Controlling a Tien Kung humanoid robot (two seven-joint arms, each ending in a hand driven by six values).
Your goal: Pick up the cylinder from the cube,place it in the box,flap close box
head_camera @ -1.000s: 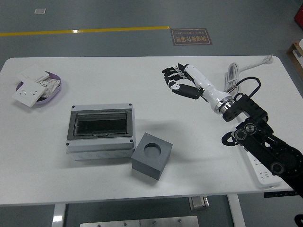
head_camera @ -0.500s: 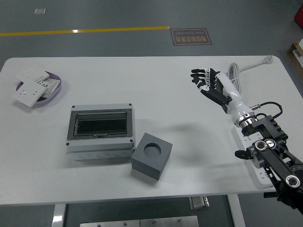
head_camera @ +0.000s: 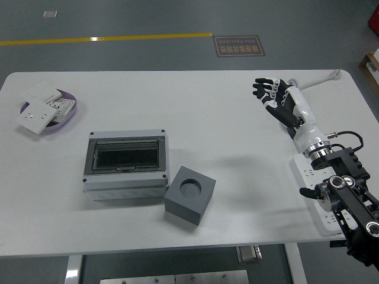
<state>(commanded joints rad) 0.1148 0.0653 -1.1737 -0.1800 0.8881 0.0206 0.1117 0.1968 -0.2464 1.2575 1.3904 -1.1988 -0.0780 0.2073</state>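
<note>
1. The cylinder cannot be made out anywhere: the grey cube (head_camera: 190, 203) shows only an empty round socket in its top face, and whatever lies behind the box's dark lid cannot be told.
2. The cube sits near the front of the white worktop (head_camera: 177, 100), turned at a slant, one corner just beside the box's front right corner.
3. The grey box (head_camera: 125, 164) lies left of centre, its dark see-through flap lying flat and shut over the top.
4. The right hand (head_camera: 278, 100) is held above the worktop's far right part, well apart from box and cube. Its black fingers (head_camera: 264, 87) are spread and loosely bent, gripping nothing.
5. The right arm comes in from the lower right corner, its black joints over a white power strip (head_camera: 323, 210) along the right edge.
6. A white cable (head_camera: 314, 81) runs behind the hand at the far right corner.
7. A purple dish (head_camera: 70, 115) holding white switch plates (head_camera: 37, 113) stands at the far left.
</note>
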